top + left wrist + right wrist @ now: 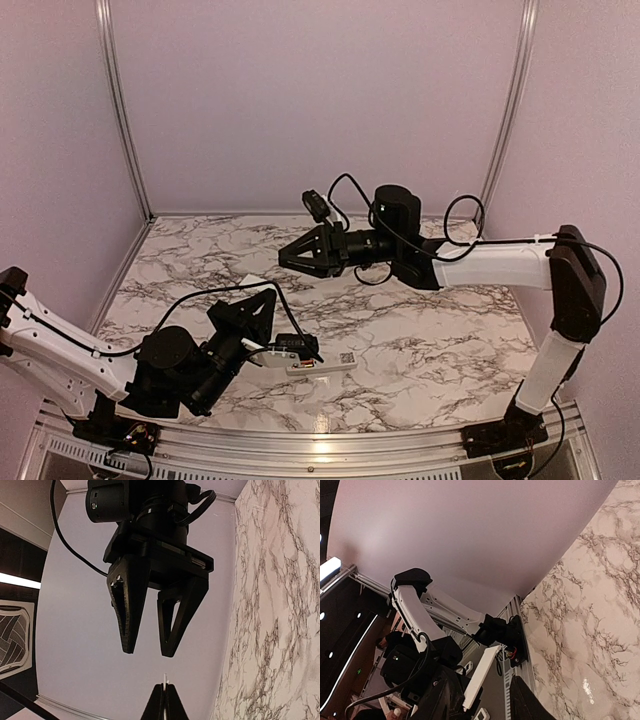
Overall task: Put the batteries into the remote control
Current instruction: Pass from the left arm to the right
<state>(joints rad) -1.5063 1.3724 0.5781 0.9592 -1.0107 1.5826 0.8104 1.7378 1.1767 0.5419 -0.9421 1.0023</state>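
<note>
My left gripper (pixel 255 295) is shut on the remote control's battery cover, a slim white bar held above the table with its free end pointing at the right arm. In the left wrist view the battery cover (pixel 164 679) shows edge-on as a thin white sliver just past the left gripper (pixel 165 686). Facing it a short gap away is my right gripper (pixel 149 652), open with nothing between its fingers. From the right wrist view the battery cover (pixel 485 672) appears lengthwise, beyond the right gripper (pixel 482 692). The batteries are out of view.
The marble table (pixel 420 330) is enclosed by lilac walls (pixel 320 100) and a metal rail (pixel 330 440) along the near edge. The left arm's black wrist hangs low over the table. Black cables loop around both arms.
</note>
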